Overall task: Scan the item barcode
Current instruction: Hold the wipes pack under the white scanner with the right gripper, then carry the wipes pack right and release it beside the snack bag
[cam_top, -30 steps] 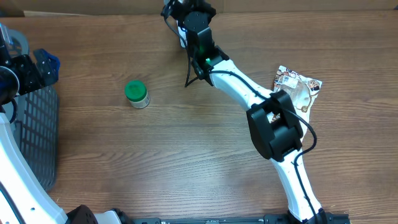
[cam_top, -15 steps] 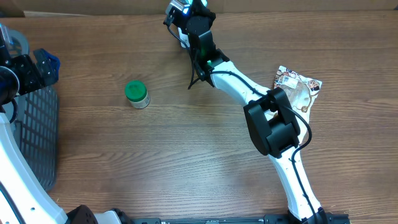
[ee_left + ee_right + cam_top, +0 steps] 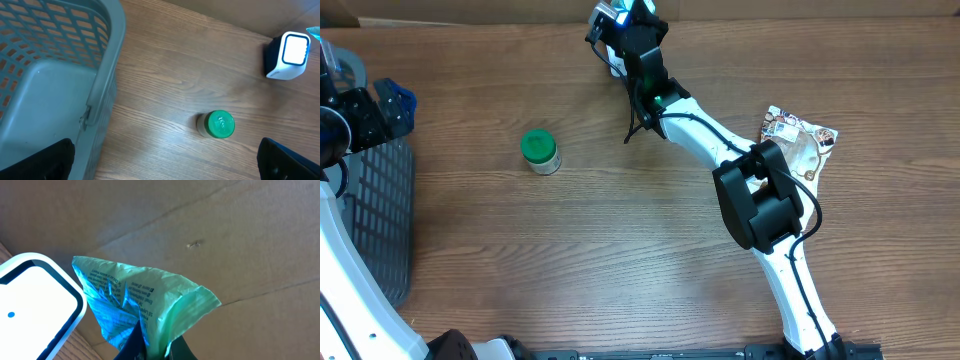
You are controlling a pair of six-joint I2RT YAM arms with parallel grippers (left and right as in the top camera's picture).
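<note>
Altogether — one scanner (image 3: 286, 55), one jar (image 3: 539, 150) (green-lidded), two pouches (image 3: 135, 300)

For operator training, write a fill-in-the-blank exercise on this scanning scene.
The green bag is pinched by the ___ gripper. The jar on the table has a ___ lid. The basket is ___. The bag hangs beside a ___ scanner.
Missing words: right; green; grey; white.
</note>
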